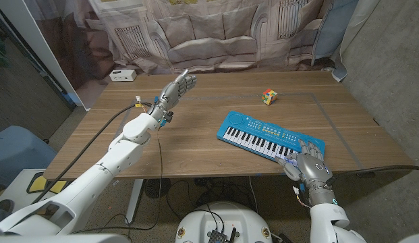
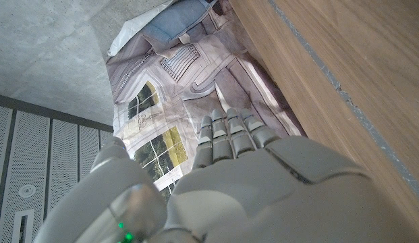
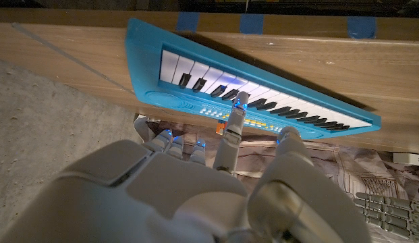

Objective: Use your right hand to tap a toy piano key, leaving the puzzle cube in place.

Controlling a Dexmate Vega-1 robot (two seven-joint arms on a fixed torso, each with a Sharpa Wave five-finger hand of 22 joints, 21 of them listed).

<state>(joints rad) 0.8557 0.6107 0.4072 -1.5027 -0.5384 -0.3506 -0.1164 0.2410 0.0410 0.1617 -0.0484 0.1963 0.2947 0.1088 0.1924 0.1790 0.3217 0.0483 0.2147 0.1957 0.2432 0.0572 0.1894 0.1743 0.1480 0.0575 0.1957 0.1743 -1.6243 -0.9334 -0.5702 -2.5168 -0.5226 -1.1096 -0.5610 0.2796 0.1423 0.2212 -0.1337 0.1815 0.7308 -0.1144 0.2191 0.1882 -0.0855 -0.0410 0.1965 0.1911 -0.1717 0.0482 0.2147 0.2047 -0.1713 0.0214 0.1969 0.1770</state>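
**A:** What does the head view give us?

**B:** A blue toy piano (image 1: 270, 137) lies slanted on the wooden worktop (image 1: 196, 135), right of middle. The right hand (image 1: 308, 167) sits at the piano's near right end, fingers over the white keys, grasping nothing. The puzzle cube (image 1: 270, 96) stands well apart, beyond the piano. The left hand (image 1: 177, 89) is raised at the far left, fingers loosely extended, holding nothing.

**A:** And the left wrist view?

**B:** The back of the left hand (image 2: 236, 169), fingers straight and together, beside the worktop edge; nothing in it.

**A:** The right wrist view?

**B:** The right hand (image 3: 216, 182) has one finger stretched out to the piano (image 3: 263, 88), its tip on or just above the keys; I cannot tell whether it presses. The other fingers are held open.

**A:** What might go wrong?

**B:** I'd judge the finger could strike two keys together, or a hard, slanted push could slide the light piano. The cube looks safe unless the arm swings far forward.
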